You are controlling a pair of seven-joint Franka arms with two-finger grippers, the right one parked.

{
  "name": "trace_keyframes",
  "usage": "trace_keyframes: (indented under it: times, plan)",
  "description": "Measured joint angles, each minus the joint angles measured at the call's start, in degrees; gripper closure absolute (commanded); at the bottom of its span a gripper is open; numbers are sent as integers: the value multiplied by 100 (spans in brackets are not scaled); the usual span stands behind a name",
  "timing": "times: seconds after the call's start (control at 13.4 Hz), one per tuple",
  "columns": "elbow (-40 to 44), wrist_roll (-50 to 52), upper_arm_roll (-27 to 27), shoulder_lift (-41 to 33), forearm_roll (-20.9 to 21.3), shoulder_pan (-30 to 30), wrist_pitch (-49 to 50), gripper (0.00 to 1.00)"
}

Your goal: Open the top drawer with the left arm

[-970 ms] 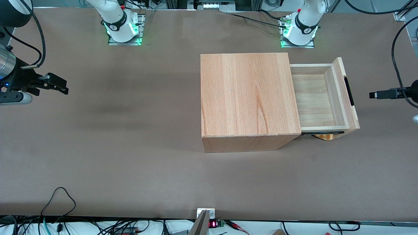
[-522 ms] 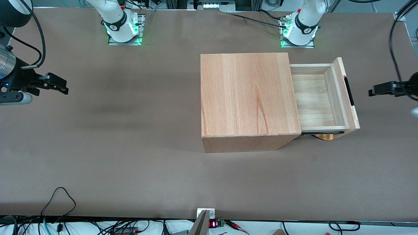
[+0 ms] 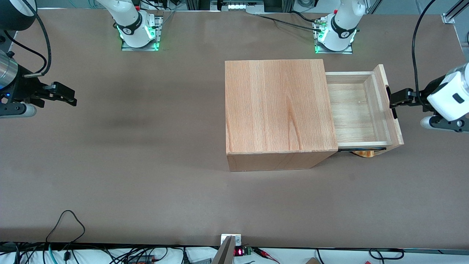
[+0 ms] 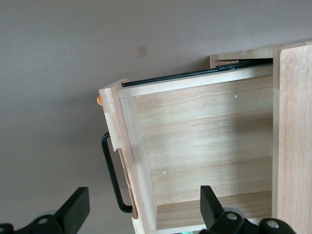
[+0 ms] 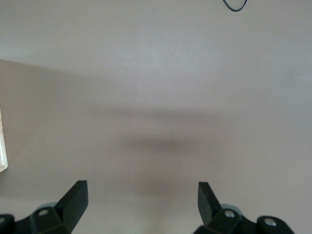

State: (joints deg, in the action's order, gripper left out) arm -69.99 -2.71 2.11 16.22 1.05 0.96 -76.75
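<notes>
**Top drawer pulled out; gripper back at the handle**

Change since half a second ago: in the front view the left arm (image 3: 449, 97) has come in from the working arm's end of the worktop (image 3: 146, 176) toward the drawer front. Its white wrist housing, earlier out of view, now shows. The gripper (image 3: 394, 99) then stood well apart from the drawer; its tip now sits just beside the handle (image 3: 391, 104), and contact cannot be judged. The top drawer (image 3: 361, 110) and the wooden cabinet (image 3: 278, 106) have not moved.

Orientation: the top drawer stands drawn out of the cabinet toward the working arm's end of the worktop, with its tray open upward and bare inside. Its front panel (image 3: 389, 106) faces the gripper. The panel's long axis runs nearer-to-farther from the front camera, and the slim black bar handle runs along the same line. A small orange-tan thing (image 3: 364, 153) peeks out below the drawer at the corner nearest the front camera; what it is cannot be told.

Relative to the fingers: in the left wrist view the two black fingers (image 4: 73, 209) are spread wide and grip nothing. The front panel (image 4: 122, 161) and handle (image 4: 113, 180) lie in line with the gap between them. One finger lies over bare worktop, the other (image 4: 210, 207) over the drawer's tray (image 4: 204, 141). The gripper (image 4: 141, 209) looks down on the drawer from above.
</notes>
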Motion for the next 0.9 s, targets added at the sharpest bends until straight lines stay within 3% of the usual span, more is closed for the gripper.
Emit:
trace_keyframes:
  times: [0.6,0.9]
  plan:
    - [-70,-2,-83,-67,-1,-130,-178,0]
    - [-917,-7,-96,-601,-2,-332,-784,0]
